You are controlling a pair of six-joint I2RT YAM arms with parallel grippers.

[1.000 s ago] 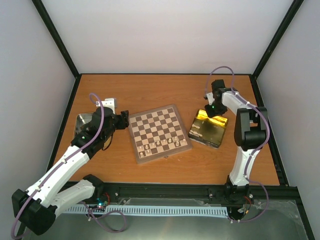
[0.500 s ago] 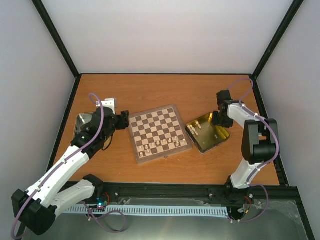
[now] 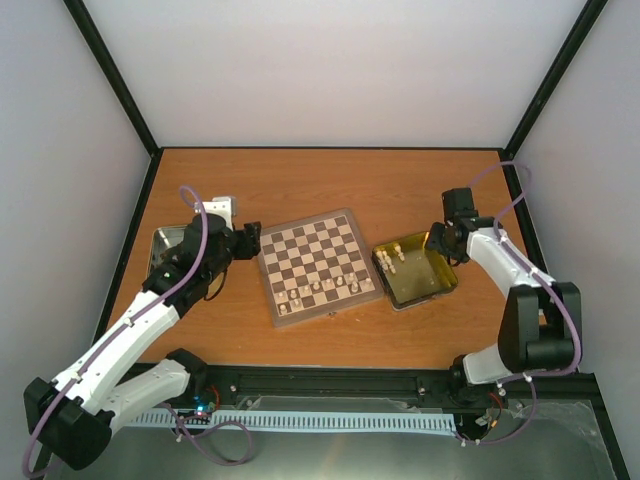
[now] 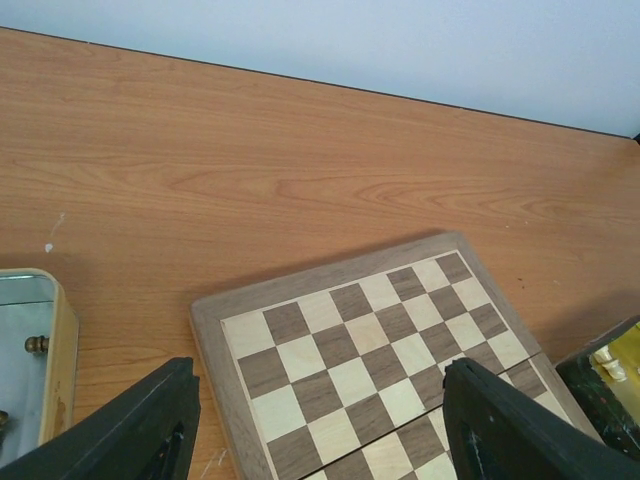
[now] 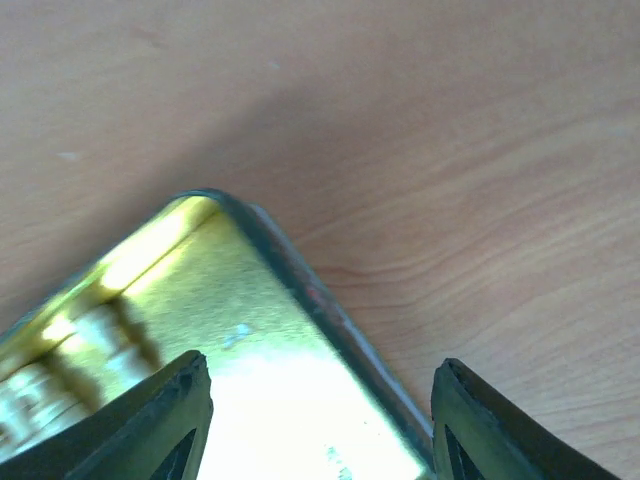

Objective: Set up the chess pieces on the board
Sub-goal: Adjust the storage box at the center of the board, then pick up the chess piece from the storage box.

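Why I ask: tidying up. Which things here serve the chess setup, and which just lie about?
Job: board, cream chess pieces on it, gold tin holding more.
Lying about: silver tray, dark piece inside it.

One board (image 3: 318, 265), one gold tin (image 3: 425, 282), one silver tray (image 3: 160, 240). Two arms, left arm (image 3: 130, 330) and right arm (image 3: 525, 300), with two grippers, left gripper (image 3: 250, 238) and right gripper (image 3: 437, 240). Cream-white chess pieces (image 3: 315, 289) on the board: about ten along the near rows, too small for a firm count. Three or so more in the tin. One dark brown chessman (image 4: 37, 344) plain in the tray, perhaps a second at the edge of the left wrist view
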